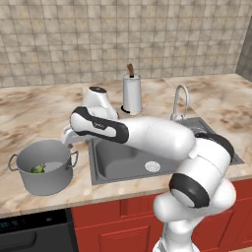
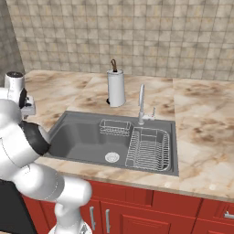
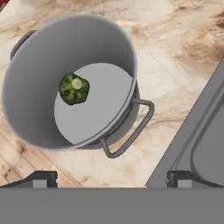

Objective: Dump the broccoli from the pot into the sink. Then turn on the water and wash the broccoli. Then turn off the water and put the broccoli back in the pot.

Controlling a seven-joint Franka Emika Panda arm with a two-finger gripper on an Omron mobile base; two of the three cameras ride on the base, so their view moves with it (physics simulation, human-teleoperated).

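you had the broccoli [image 3: 74, 89] in the pot [image 3: 30, 96] (upright); your gripper [image 3: 111, 178] was spread wide, empty.

No readable text, labels, brands or numbers anywhere, a small dark mark on the robot arm [image 1: 101, 126] too blurred to read
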